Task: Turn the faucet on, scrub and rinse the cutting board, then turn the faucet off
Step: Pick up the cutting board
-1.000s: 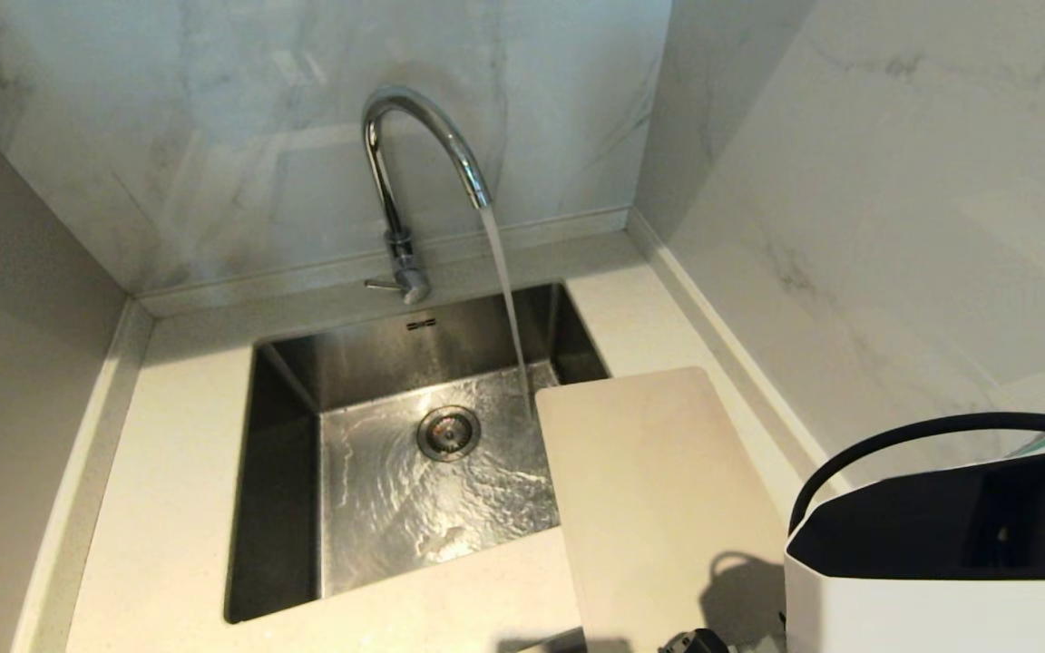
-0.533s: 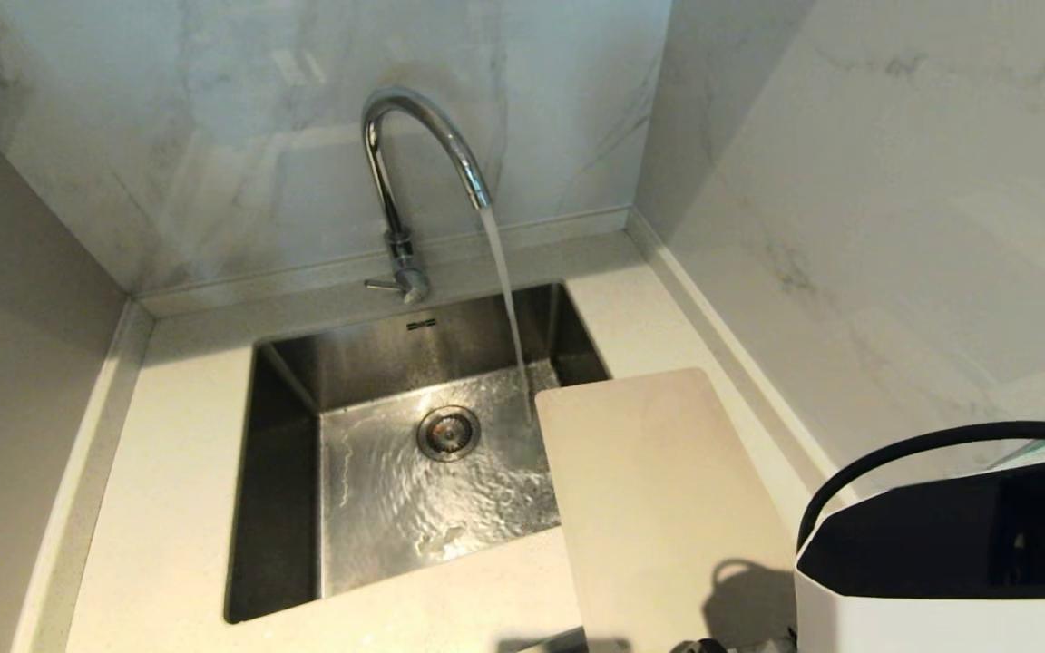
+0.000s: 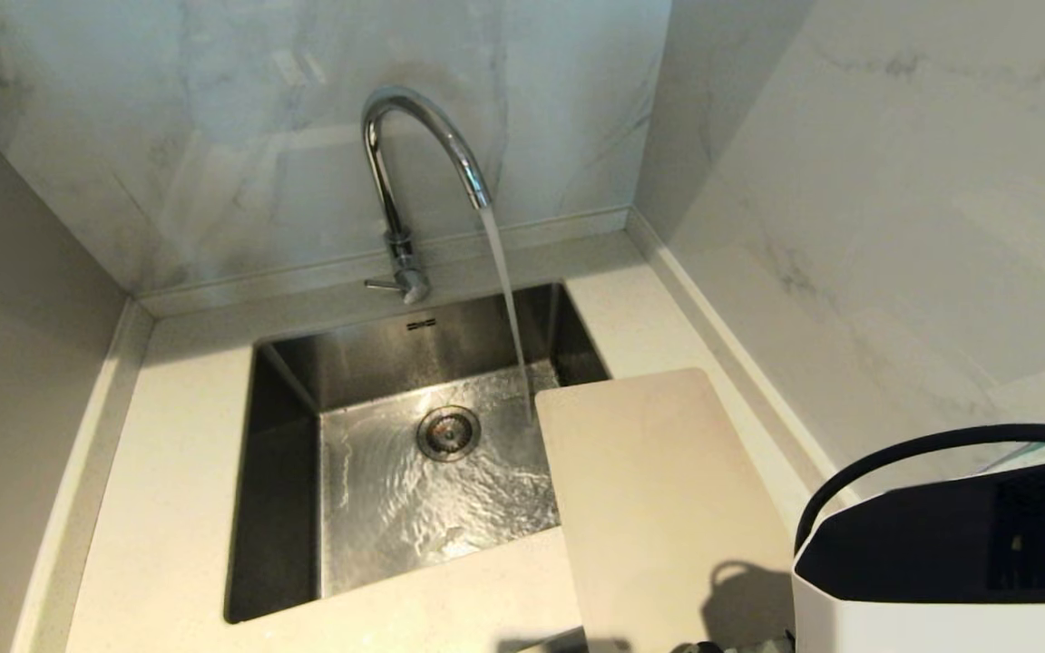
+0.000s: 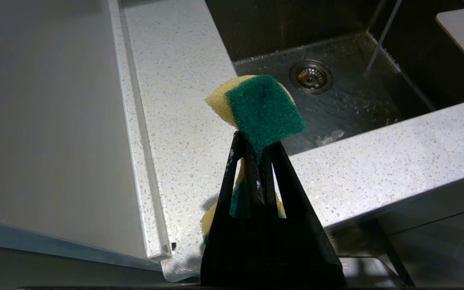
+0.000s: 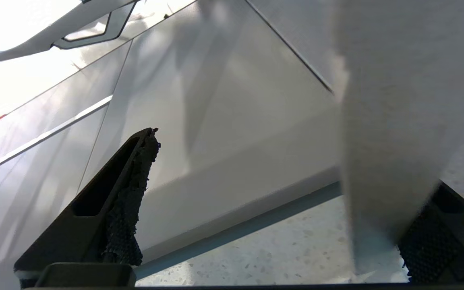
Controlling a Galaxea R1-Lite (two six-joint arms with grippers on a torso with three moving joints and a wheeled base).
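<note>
Speckled white counter [image 3: 169, 472] w/ inset steel sink [image 3: 287, 426], marble walls [image 3: 214, 136] behind & at 3 o'clock. Faucet [image 3: 395, 181] at 12 o'clock, water running. Cutting board [image 3: 659, 508] at 4 o'clock, corner overhanging sink. Left gripper [image 4: 256, 153] clamps sponge [image 4: 262, 108]; right gripper [image 5: 280, 169] jaws wide, board edge between them.

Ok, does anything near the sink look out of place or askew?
Yes: the cream-white rectangular plastic cutting board lies skewed on the counter, one corner jutting over the steel sink, while the chrome gooseneck faucet's stream runs just past it.
</note>
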